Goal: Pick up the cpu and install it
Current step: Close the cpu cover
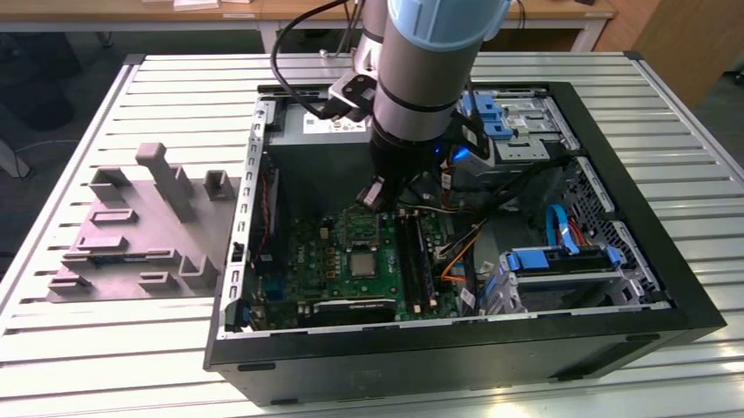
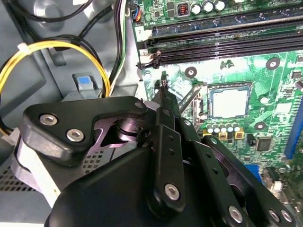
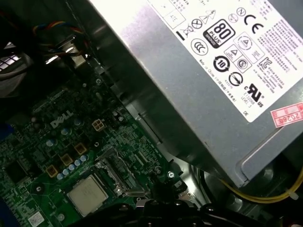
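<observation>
Second wrist view: gripper (image 2: 163,85) linkage blocks much of the frame; jaws look pinched together with nothing between them. cpu (image 2: 229,102) sits in the socket on the green motherboard (image 2: 270,80), inside the open PC case (image 1: 651,287) on the worktop (image 1: 139,348); grey tray (image 1: 139,226) beside the case

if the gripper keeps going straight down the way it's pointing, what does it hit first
Most likely the green motherboard, near the open socket frame beside the seated cpu. The gripper points at that spot, though depth is hard to judge.
</observation>
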You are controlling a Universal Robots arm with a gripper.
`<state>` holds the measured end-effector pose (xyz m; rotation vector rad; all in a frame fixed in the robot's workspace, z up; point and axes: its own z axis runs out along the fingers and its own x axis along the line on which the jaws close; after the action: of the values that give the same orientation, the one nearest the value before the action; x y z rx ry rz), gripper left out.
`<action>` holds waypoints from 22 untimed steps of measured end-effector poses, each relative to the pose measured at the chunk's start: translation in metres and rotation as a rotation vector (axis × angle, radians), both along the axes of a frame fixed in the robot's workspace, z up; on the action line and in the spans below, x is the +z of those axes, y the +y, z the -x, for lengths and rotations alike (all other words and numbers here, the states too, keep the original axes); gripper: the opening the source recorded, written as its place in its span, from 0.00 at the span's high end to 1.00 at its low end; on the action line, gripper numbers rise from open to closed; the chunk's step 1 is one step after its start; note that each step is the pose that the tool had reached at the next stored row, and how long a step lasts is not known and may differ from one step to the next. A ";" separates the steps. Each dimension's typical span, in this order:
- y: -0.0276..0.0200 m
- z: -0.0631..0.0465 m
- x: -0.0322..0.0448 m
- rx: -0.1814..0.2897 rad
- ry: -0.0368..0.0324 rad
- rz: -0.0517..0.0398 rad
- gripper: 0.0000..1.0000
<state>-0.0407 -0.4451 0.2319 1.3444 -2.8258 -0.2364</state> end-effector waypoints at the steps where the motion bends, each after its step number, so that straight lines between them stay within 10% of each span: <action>1: 0.0000 0.000 0.0009 0.005 0.0000 -0.0001 0.89; 22: 0.0000 0.000 0.0082 0.112 0.0000 0.0003 0.89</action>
<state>-0.0407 -0.4451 0.2401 1.4967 -2.7385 -0.2347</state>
